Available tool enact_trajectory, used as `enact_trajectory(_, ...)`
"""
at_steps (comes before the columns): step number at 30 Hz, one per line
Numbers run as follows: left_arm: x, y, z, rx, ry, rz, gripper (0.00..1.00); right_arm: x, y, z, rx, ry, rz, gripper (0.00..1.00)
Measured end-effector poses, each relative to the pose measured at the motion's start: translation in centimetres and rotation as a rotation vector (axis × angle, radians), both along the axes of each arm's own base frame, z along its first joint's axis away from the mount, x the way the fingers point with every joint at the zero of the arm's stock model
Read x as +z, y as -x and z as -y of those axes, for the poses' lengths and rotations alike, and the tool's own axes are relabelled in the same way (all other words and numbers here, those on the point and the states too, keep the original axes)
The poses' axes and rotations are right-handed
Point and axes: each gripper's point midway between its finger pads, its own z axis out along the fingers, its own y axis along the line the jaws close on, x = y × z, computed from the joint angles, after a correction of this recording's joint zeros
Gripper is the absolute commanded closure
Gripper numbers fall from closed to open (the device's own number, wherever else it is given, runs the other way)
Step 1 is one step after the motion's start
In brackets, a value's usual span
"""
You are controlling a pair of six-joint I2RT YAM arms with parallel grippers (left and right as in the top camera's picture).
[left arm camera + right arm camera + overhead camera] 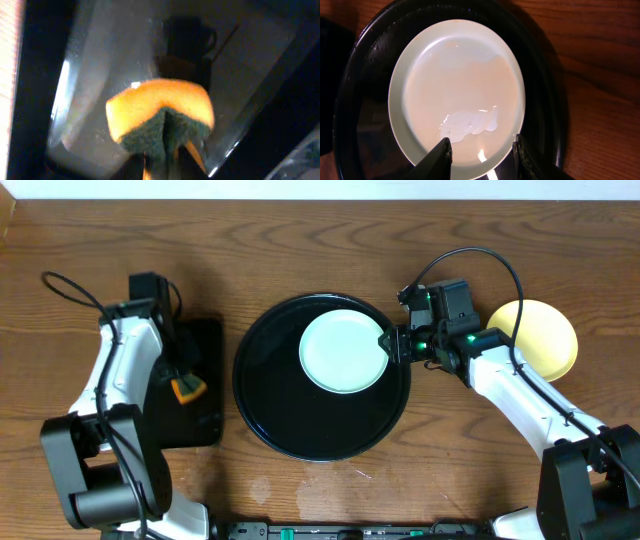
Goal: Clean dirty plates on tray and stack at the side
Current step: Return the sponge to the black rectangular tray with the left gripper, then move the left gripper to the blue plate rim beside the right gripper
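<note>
A pale mint plate (pixel 343 350) (pixel 460 85) lies in the upper right part of the round black tray (pixel 270 395) (pixel 365 75); a whitish wet patch shines on its surface. My right gripper (pixel 392 345) (pixel 482 152) hovers open at the plate's right edge. One finger is over the plate, the other over the tray beside its rim. A pale yellow plate (pixel 548 337) rests on the table to the right, partly under the right arm. My left gripper (pixel 186 385) (pixel 165 165) pinches a folded orange-and-green sponge (pixel 187 389) (pixel 160 117) above the rectangular tray.
A smaller rectangular black tray (pixel 205 420) (pixel 250 60) lies left of the round tray, under the left arm. Cables loop above both arms. Bare wooden table (pixel 300 240) surrounds both trays.
</note>
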Motion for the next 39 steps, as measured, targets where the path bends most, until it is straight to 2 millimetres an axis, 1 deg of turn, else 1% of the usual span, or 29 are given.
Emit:
enact_trajectory(4, 0.2, 0.3, 0.7, -0.032, 0.032, -0.018, 0.57, -0.1, 0.2, 0.0, 0.004, 0.002, -0.006, 0.53)
enact_trajectory(7, 1.1, -0.7, 2.7, -0.06, 0.126, 0.031, 0.57, -0.1, 0.2, 0.0, 0.005, 0.003, -0.006, 0.53)
enact_trajectory(9, 2.0, -1.8, 5.0, -0.099, 0.216, 0.093, 0.58, -0.1, 0.2, 0.0, 0.004, 0.003, -0.006, 0.52)
enact_trajectory(13, 3.6, -3.9, 10.6, -0.226, 0.361, 0.2, 0.58, -0.1, 0.2, 0.0, 0.004, 0.002, -0.005, 0.52)
enact_trajectory(15, 4.1, -4.9, 13.6, -0.306, 0.404, 0.247, 0.65, -0.1, 0.1, 0.0, 0.004, 0.002, -0.005, 0.52)
enact_trajectory(17, 4.5, -5.4, 16.5, -0.375, 0.438, 0.277, 0.73, -0.1, 0.1, 0.0, 0.004, 0.002, -0.005, 0.52)
enact_trajectory(19, 4.3, -5.3, 19.0, -0.44, 0.465, 0.279, 0.73, -0.1, 0.1, 0.0, 0.004, 0.002, -0.005, 0.53)
enact_trajectory(21, 3.7, -5.2, 20.8, -0.477, 0.485, 0.271, 0.73, -0.1, 0.1, 0.0, 0.004, 0.002, -0.005, 0.52)
enact_trajectory(24, 2.2, -5.5, 22.2, -0.483, 0.502, 0.248, 0.73, -0.1, 0.2, 0.0, 0.004, 0.003, -0.007, 0.52)
enact_trajectory(29, -0.9, -5.8, 22.9, -0.464, 0.51, 0.197, 0.74, -0.1, 0.2, 0.0, 0.004, 0.002, -0.007, 0.53)
enact_trajectory(30, -1.6, -5.7, 23.0, -0.461, 0.51, 0.182, 0.75, -0.1, 0.2, 0.0, 0.004, 0.003, -0.006, 0.52)
enact_trajectory(32, -2.7, -5.4, 23.3, -0.456, 0.512, 0.155, 0.81, -0.1, 0.2, 0.0, 0.004, 0.003, -0.006, 0.53)
enact_trajectory(33, -3.2, -5.3, 23.4, -0.453, 0.513, 0.141, 0.88, -0.1, 0.2, 0.0, 0.004, 0.003, -0.006, 0.52)
enact_trajectory(34, -3.7, -5.1, 23.6, -0.452, 0.514, 0.126, 0.92, -0.1, 0.2, 0.0, 0.004, 0.003, -0.007, 0.53)
enact_trajectory(36, -4.7, -4.7, 23.9, -0.454, 0.514, 0.098, 0.92, -0.1, 0.2, 0.0, 0.002, 0.002, -0.008, 0.58)
enact_trajectory(39, -4.8, -4.6, 24.2, -0.452, 0.531, 0.095, 0.92, -0.3, 0.4, 0.1, -0.012, -0.002, -0.028, 0.65)
